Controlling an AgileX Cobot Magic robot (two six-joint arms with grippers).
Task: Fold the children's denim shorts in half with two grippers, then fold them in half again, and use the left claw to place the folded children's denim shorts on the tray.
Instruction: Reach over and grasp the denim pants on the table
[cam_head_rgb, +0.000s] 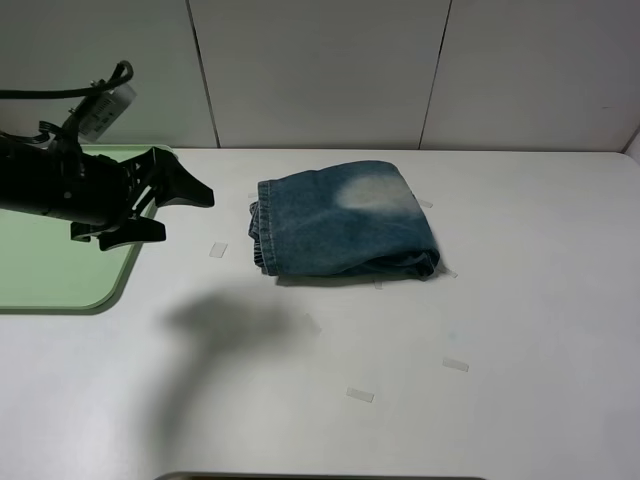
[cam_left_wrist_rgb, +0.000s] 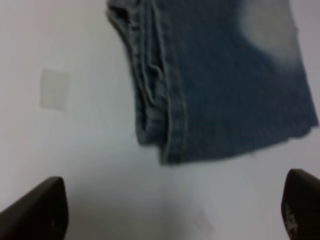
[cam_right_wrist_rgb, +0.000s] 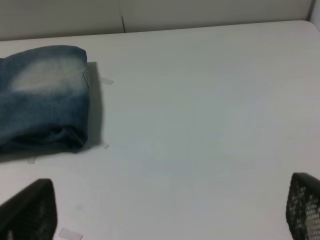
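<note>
The children's denim shorts (cam_head_rgb: 345, 222) lie folded into a compact bundle at the middle of the white table, pale faded patch on top, stacked hems to the left. My left gripper (cam_head_rgb: 185, 212) hovers open and empty in the air left of the shorts, over the right edge of the pale-green tray (cam_head_rgb: 50, 270). In the left wrist view the shorts (cam_left_wrist_rgb: 215, 85) lie ahead of the open gripper (cam_left_wrist_rgb: 170, 210), apart from it. My right gripper (cam_right_wrist_rgb: 165, 210) is open and empty, with the shorts (cam_right_wrist_rgb: 42, 105) far off to its side. The right arm is out of the exterior view.
Small clear tape marks lie on the table, one left of the shorts (cam_head_rgb: 218, 250) and two nearer the front (cam_head_rgb: 360, 394) (cam_head_rgb: 456, 364). A grey panelled wall (cam_head_rgb: 320, 70) runs behind the table. The left arm casts a shadow (cam_head_rgb: 225, 325) on the table.
</note>
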